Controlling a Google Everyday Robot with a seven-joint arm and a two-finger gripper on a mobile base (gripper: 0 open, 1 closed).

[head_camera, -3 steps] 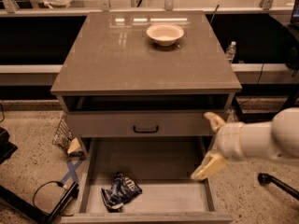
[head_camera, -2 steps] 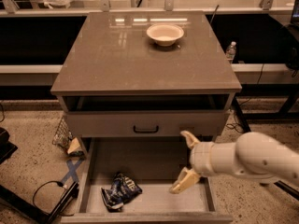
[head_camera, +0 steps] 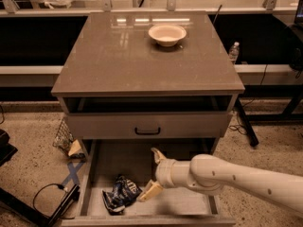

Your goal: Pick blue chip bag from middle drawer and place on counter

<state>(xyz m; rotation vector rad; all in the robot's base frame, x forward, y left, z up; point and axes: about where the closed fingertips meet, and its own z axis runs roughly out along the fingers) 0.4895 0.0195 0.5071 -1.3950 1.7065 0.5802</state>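
Observation:
The blue chip bag (head_camera: pixel 120 193) lies crumpled on the floor of the open middle drawer (head_camera: pixel 189 203), at its front left. My gripper (head_camera: pixel 152 173) reaches in from the right, open, with one finger up near the drawer's middle and the other finger (head_camera: pixel 150 191) low, just right of the bag. It holds nothing. The counter (head_camera: pixel 118 56) is the glossy grey-brown top of the cabinet above.
A pale round bowl (head_camera: pixel 166 34) stands on the counter's far right half. A shut drawer front with a black handle (head_camera: pixel 147 131) sits above the open drawer. Cables, blue tape and a wire basket (head_camera: pixel 64 136) lie on the floor at left. A water bottle (head_camera: pixel 233 52) stands at right.
My arm has moved left and down into the open drawer, bringing the open gripper from the drawer's right side to just beside the bag. The bag has not moved.

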